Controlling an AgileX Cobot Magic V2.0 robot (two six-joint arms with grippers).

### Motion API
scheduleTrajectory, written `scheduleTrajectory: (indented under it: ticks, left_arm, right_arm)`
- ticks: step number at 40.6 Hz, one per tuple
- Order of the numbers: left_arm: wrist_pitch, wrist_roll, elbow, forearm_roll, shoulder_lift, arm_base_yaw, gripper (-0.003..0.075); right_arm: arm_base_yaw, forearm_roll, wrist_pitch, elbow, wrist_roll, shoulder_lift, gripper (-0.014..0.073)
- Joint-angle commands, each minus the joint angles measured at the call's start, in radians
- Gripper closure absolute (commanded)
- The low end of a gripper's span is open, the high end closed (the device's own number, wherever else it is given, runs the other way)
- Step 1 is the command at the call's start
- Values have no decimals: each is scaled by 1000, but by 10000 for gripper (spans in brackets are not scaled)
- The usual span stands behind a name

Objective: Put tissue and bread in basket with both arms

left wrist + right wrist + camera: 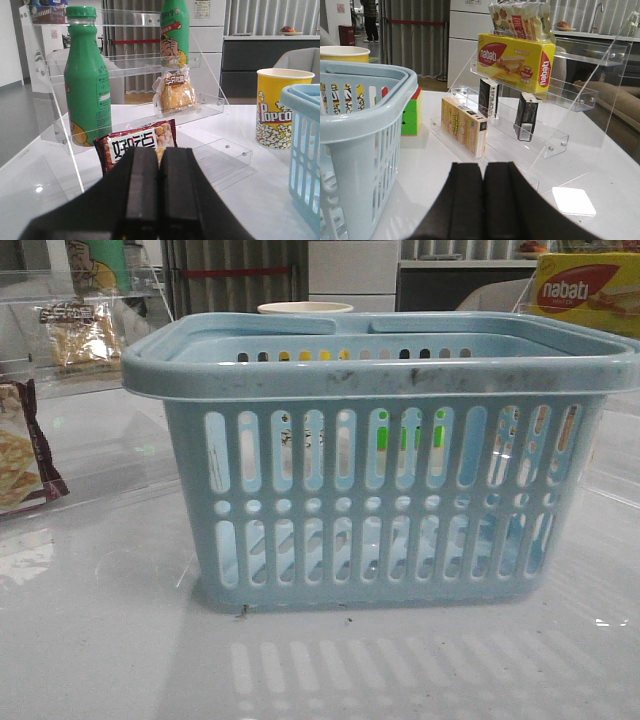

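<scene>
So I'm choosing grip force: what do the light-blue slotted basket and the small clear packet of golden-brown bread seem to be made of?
The light-blue slotted basket looks like rigid moulded plastic with a dull, scuffed rim. The small clear packet of golden-brown bread appears to be thin glossy plastic film, crinkled at its top, so probably soft.

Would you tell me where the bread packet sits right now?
The bread rests on the clear shelf's middle tier, left of the basket, below a green bottle.
</scene>
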Motion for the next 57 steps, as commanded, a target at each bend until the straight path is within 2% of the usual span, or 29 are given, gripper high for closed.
scheduleTrajectory:
  ticks: [1,29,35,42,46,50,57]
  left_arm:
    - [-88,0,-3,-8,-17,-1,629]
    - [-88,0,-3,-8,-17,-1,629]
    - [-88,0,-3,-8,-17,-1,629]
    - [-195,0,-9,-8,-17,-1,629]
    - [-210,0,-64,-8,-17,-1,629]
    - [-203,0,-154,-8,-13,-1,629]
    - [-33,0,-375,-8,60,-1,629]
  right_arm:
    - [-6,-3,-95,1,-2,-19,537]
    - [-6,-3,-95,1,-2,-19,537]
    - [-6,-3,-141,-1,-2,-19,537]
    - [-5,-3,-178,-7,-1,-19,537]
    - [-4,-3,-148,-68,1,-19,537]
    - [-4,-3,-51,-179,1,-18,537]
    - [-4,-3,127,-397,1,44,537]
